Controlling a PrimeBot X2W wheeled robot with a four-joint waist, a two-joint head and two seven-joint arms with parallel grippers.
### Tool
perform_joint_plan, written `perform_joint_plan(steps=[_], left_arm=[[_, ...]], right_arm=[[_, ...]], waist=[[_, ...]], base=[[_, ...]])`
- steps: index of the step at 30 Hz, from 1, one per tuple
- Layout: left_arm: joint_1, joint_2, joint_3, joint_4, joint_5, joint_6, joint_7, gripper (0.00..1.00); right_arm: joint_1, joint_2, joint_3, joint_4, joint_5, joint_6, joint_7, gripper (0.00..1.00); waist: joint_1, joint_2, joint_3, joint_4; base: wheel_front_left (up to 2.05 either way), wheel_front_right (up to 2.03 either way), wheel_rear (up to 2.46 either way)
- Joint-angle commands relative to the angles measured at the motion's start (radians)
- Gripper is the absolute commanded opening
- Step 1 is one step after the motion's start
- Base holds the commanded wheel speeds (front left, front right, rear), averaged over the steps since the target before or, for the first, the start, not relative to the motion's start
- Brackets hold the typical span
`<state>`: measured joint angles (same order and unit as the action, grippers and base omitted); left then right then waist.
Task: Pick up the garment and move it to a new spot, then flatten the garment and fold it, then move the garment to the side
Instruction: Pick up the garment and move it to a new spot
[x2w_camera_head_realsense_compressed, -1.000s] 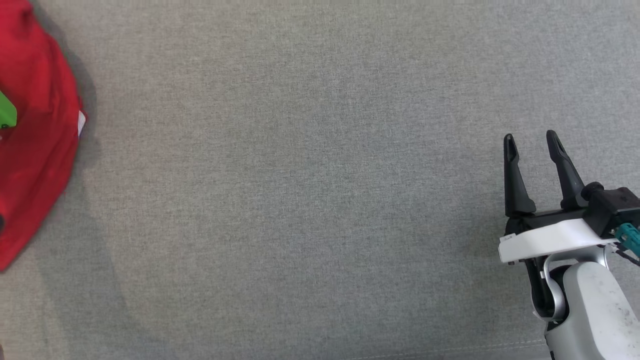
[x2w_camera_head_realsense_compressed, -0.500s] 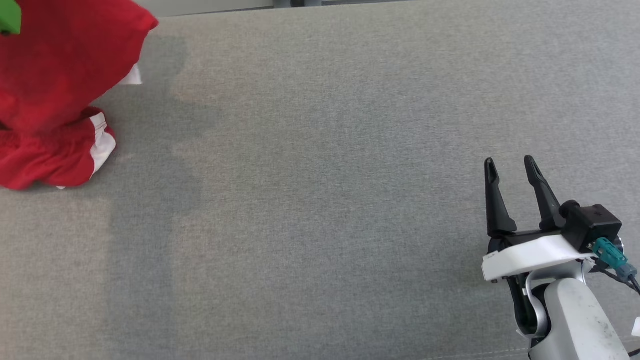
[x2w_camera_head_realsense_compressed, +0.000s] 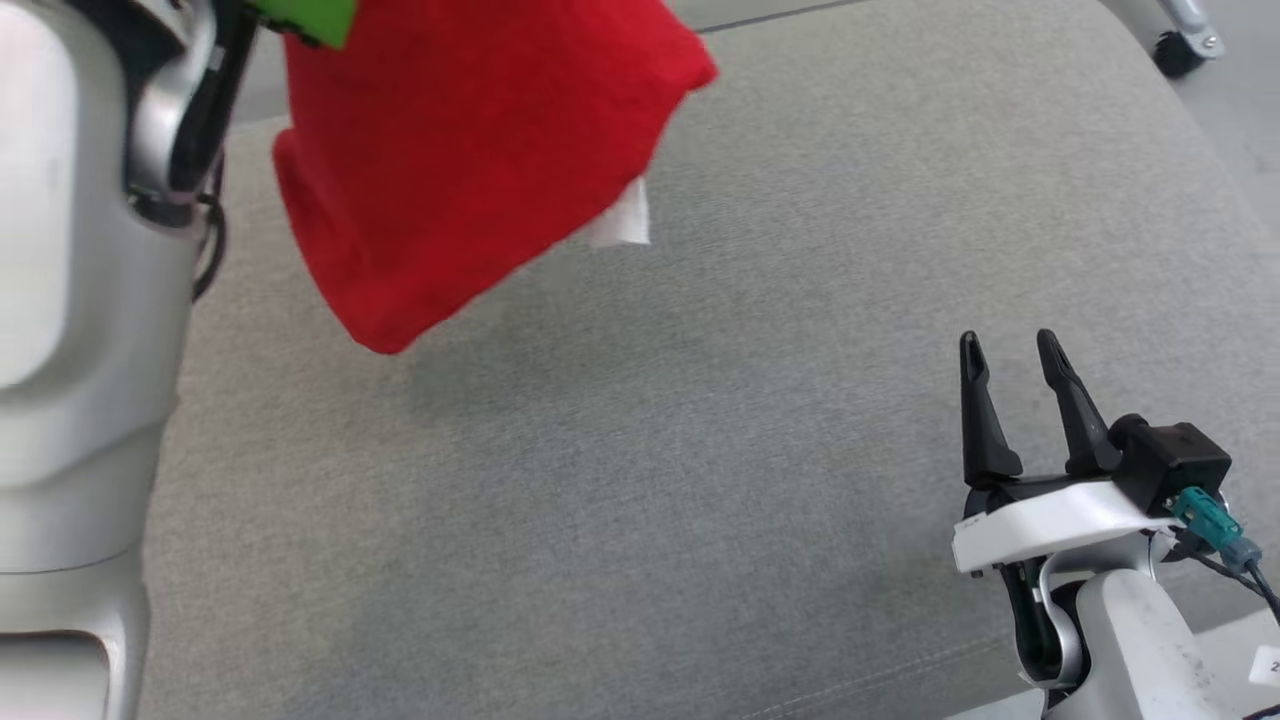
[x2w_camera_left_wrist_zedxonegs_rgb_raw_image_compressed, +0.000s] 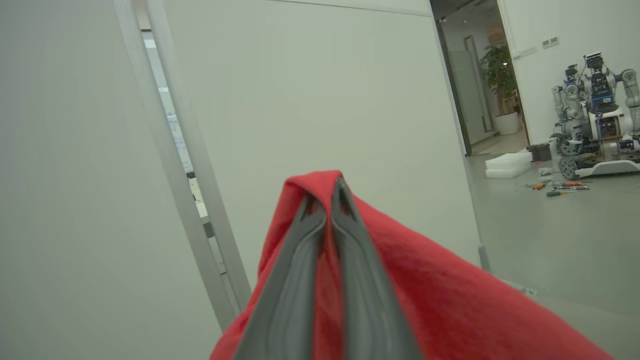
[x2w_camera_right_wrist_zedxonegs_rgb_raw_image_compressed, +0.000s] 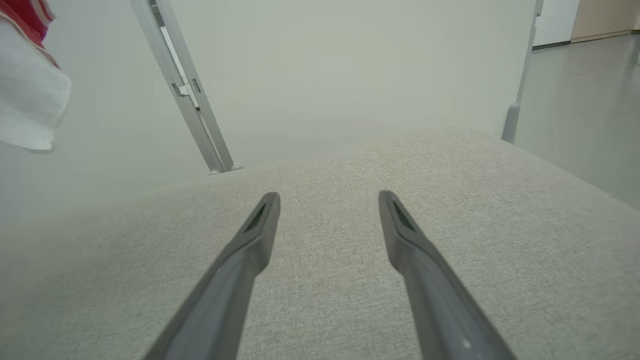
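Observation:
The red garment (x2w_camera_head_realsense_compressed: 470, 170) hangs in the air over the back left of the grey padded surface (x2w_camera_head_realsense_compressed: 700, 450), a white trim piece dangling at its right edge. In the left wrist view my left gripper (x2w_camera_left_wrist_zedxonegs_rgb_raw_image_compressed: 324, 192) is shut on a fold of the garment (x2w_camera_left_wrist_zedxonegs_rgb_raw_image_compressed: 450, 310), which drapes down around the fingers. My pale left forearm (x2w_camera_head_realsense_compressed: 70, 300) rises along the left side. My right gripper (x2w_camera_head_realsense_compressed: 1010, 350) stands open and empty at the lower right, low over the surface (x2w_camera_right_wrist_zedxonegs_rgb_raw_image_compressed: 325, 310). The garment's white and red hem (x2w_camera_right_wrist_zedxonegs_rgb_raw_image_compressed: 27, 110) shows at the upper left of the right wrist view.
The surface's rounded right edge runs down the right side, with a caster wheel (x2w_camera_head_realsense_compressed: 1180, 45) on the floor beyond it. A white wall panel with a metal post (x2w_camera_right_wrist_zedxonegs_rgb_raw_image_compressed: 185, 95) stands behind. Another robot (x2w_camera_left_wrist_zedxonegs_rgb_raw_image_compressed: 595, 120) and loose tools (x2w_camera_left_wrist_zedxonegs_rgb_raw_image_compressed: 560, 187) are on the far floor.
The head camera has shifted. The garment's lower part, bunched on the surface half a second ago, now hangs clear of it. My right gripper stays open.

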<state>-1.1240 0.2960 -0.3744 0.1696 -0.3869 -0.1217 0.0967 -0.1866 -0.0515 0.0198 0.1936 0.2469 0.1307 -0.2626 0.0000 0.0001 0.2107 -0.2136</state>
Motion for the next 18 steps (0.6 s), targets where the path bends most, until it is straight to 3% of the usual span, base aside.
perform_joint_plan(steps=[1,8,18], left_arm=[[0.024,-0.015,-0.012,-0.009,-0.013,0.007,0.003,0.0],[0.13,-0.099,-0.057,0.028,-0.046,0.021,-0.048,0.0],[0.413,-0.179,-0.14,0.19,-0.069,0.05,-0.161,0.0]], right_arm=[[0.013,0.001,0.005,0.003,0.009,0.0,-0.003,1.0],[0.012,0.001,0.013,0.006,0.037,0.0,-0.003,1.0],[0.016,0.001,0.012,0.006,0.047,0.0,-0.003,1.0]], waist=[[0.0,-0.0001,-0.021,-0.089],[0.0,-0.0001,-0.02,-0.156],[0.0,-0.0001,-0.006,-0.158]], base=[[0.0,0.0,0.0],[0.0,0.0,0.0],[0.0,0.0,0.0]])
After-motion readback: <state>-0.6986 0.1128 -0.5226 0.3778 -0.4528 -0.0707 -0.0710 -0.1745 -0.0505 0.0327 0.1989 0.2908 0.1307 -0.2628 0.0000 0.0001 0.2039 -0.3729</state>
